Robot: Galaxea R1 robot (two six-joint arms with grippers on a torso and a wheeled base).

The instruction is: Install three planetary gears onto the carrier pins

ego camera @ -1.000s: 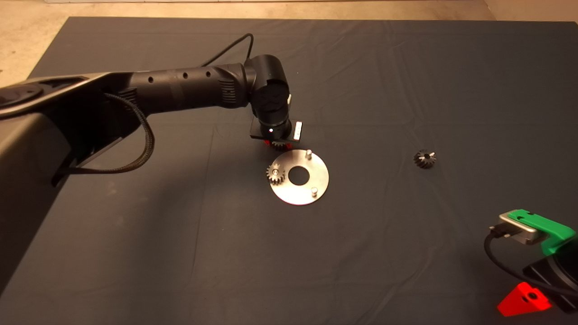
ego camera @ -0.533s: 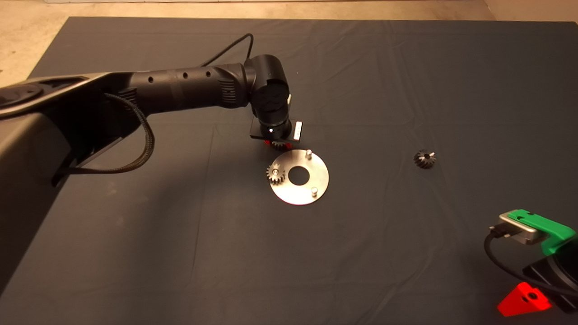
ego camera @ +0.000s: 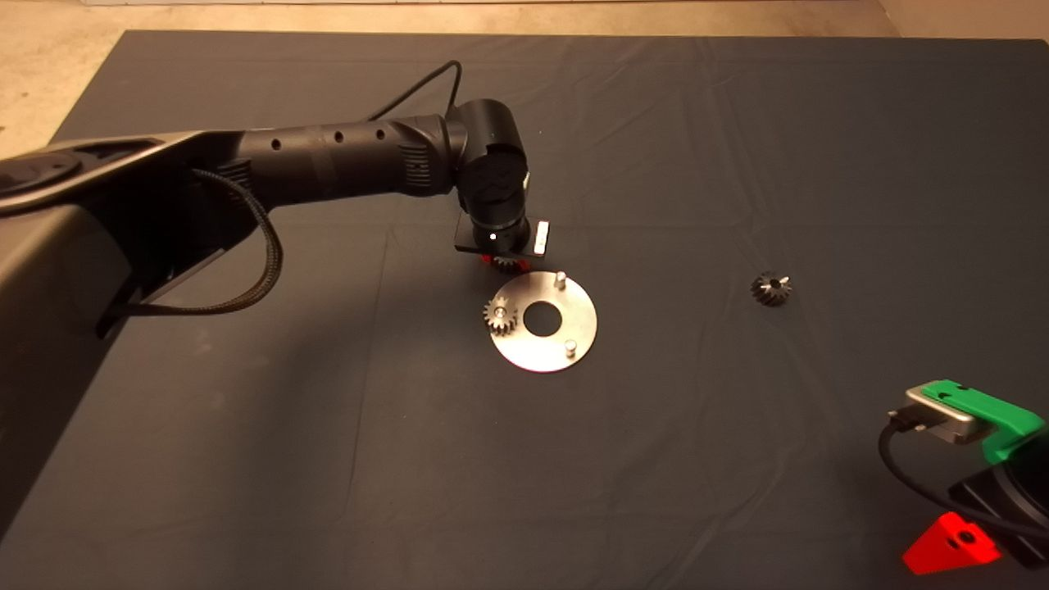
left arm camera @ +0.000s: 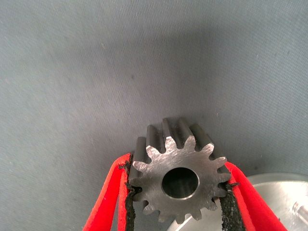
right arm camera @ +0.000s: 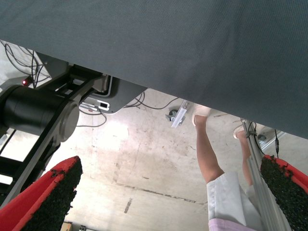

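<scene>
My left tool point(left arm camera: 178, 192) gripped one planetary gear point(left arm camera: 179, 179) between its pads, just off the disc point(ego camera: 543, 322) at eleven o'clock. A second gear point(ego camera: 499, 315) sat on the nine o'clock pin; a third point(ego camera: 770, 288) lay well away at three o'clock. My right tool point(right arm camera: 168, 192) waited spread apart at the bench's five o'clock corner.

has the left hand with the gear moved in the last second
No. The left hand holds its gear at the same spot just beyond the disc's far rim, beside the far pin; only the fingers closed slightly.
</scene>
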